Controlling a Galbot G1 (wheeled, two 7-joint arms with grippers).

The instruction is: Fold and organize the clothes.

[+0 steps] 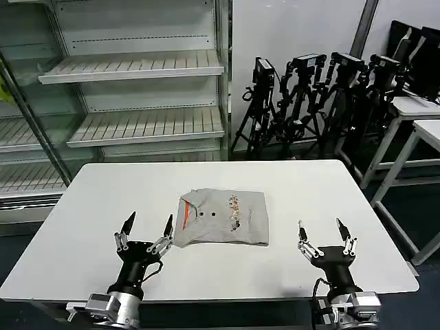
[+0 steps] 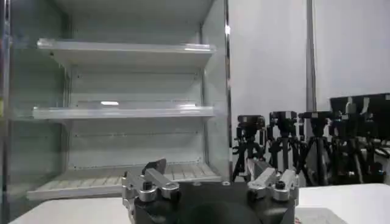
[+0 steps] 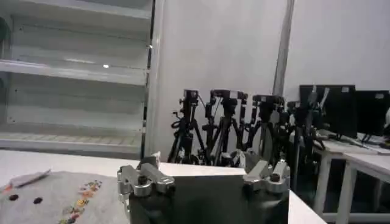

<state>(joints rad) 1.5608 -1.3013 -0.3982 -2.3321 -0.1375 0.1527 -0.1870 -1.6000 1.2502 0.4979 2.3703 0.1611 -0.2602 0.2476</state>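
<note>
Folded grey T-shirt (image 1: 221,218) on the white table (image 1: 89,213), both hands parked in front of it.

Shirt lies at the frame's centre, orange-red strip on its left edge, chest print in the middle. Left hand (image 1: 148,229) hovers at lower left, just beside the shirt's corner, fingers spread apart. Right hand (image 1: 321,233) waits at lower right, well apart from the shirt, fingers also spread and holding nothing.

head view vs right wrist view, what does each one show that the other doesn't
Head view alone: the left claw open at the folded T-shirt's left edge, the shirt's whole outline with its orange-red strip, and the table's full top.

Right wrist view: a clearer look at a dark monitor on a side table behind.

Both: the open right claw, the shirt's chest print, the white shelves and the tripods.
</note>
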